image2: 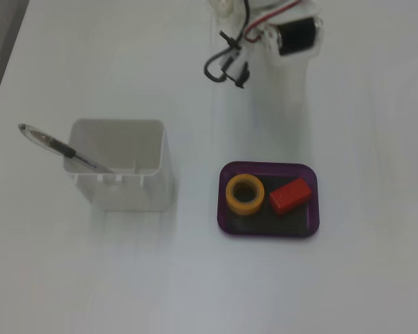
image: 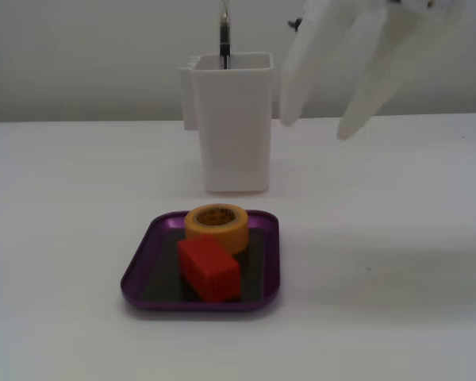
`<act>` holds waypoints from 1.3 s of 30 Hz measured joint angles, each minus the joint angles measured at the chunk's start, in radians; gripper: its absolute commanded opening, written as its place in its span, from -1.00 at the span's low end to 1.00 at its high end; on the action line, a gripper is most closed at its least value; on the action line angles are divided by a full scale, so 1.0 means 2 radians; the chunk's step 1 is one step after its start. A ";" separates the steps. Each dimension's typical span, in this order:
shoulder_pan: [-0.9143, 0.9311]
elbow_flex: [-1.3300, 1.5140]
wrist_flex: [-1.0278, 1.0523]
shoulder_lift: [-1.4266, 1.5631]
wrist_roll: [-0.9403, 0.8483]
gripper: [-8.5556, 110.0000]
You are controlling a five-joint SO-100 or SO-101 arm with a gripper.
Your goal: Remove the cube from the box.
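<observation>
The red cube (image: 210, 268) lies in the shallow purple box (image: 138, 270), in front of a yellow tape roll (image: 216, 226). Seen from above, the cube (image2: 290, 196) is in the right half of the box (image2: 268, 165) and the roll (image2: 244, 194) in the left half. My white gripper (image: 318, 127) hangs in the air at the upper right, behind the box, fingers pointing down and open with nothing between them. In the view from above, the arm (image2: 295, 33) reaches in from the top edge, above the box; its pale fingers blend into the table.
A tall white container (image: 234, 127) with a pen (image: 224, 32) in it stands behind the box, just left of the gripper. From above, the container (image2: 118, 167) is to the left of the box. The table is white.
</observation>
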 measured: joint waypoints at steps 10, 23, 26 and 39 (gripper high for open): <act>-0.005 -0.151 0.000 -0.206 0.000 -0.59; -0.002 -0.290 0.000 -0.344 0.011 -0.55; -0.001 -0.299 0.000 -0.361 0.011 -0.55; 0.000 -0.308 0.000 -0.397 0.011 -0.80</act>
